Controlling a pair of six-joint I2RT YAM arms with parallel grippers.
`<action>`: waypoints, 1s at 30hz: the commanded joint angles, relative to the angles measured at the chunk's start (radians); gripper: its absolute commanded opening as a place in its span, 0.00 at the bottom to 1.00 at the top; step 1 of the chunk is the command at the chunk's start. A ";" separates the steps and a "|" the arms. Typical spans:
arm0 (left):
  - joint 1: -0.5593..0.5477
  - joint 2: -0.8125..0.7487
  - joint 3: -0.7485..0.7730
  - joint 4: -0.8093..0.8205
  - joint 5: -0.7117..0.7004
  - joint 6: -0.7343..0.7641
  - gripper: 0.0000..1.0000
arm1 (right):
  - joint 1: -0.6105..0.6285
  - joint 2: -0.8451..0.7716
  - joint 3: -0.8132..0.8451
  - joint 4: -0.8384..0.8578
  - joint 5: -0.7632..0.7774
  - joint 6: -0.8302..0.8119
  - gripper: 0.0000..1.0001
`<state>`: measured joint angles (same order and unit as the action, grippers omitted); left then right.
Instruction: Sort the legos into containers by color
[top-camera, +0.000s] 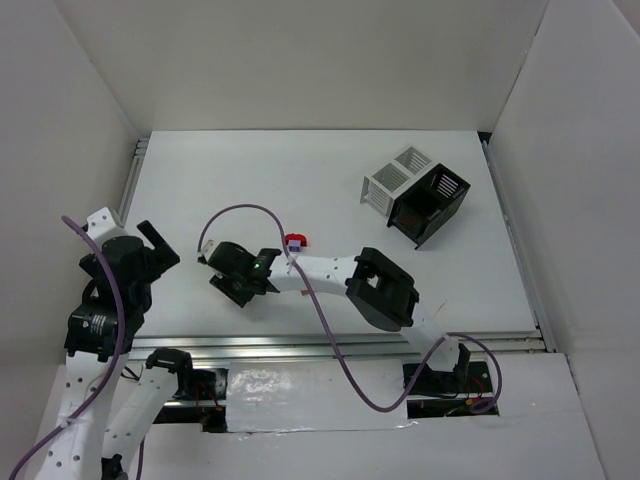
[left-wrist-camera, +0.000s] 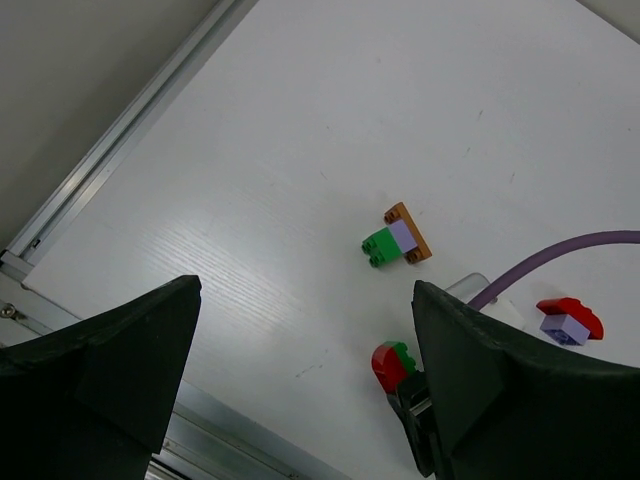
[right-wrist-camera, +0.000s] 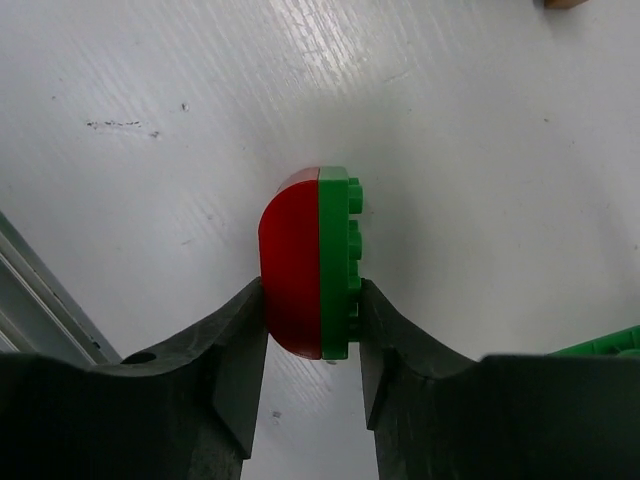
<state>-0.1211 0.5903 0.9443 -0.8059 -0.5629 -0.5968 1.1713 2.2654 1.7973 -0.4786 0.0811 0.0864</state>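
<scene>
1. The desk (top-camera: 300, 180) carries everything, and sorting looks barely begun.
2. A white slatted container (top-camera: 392, 180) and a black container (top-camera: 430, 205) stand touching at about 2 o'clock in the top view. No brick shows in either.
3. The left end effector (left-wrist-camera: 305, 300) hovers at the desk's 9 o'clock edge, its fingers spread and holding nothing.
4. The right end effector (right-wrist-camera: 310, 290), left of the desk's centre, pinches a red-and-green lego (right-wrist-camera: 305, 265) close over the desk. I cannot tell whether it touches.
5. A green, lilac and orange-brown stack (left-wrist-camera: 395, 240) lies loose at 12 o'clock from that brick.
6. A red-and-purple lego (left-wrist-camera: 568, 320) lies at its 3 o'clock.
7. All three are still unsorted, and the mixed-colour stacks probably need separating first.
</scene>
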 joint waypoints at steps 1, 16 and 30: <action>0.005 -0.024 0.013 0.056 0.043 0.043 1.00 | -0.001 -0.078 -0.076 0.038 0.031 0.038 0.02; -0.089 0.061 -0.326 0.987 1.207 -0.357 0.99 | 0.001 -0.857 -0.607 0.095 0.379 0.475 0.00; -0.419 0.281 -0.200 0.943 0.953 -0.273 0.91 | 0.002 -1.080 -0.708 0.069 0.417 0.515 0.00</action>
<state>-0.5037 0.8322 0.7097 0.1123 0.4458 -0.8707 1.1698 1.2160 1.0763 -0.4057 0.4450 0.5808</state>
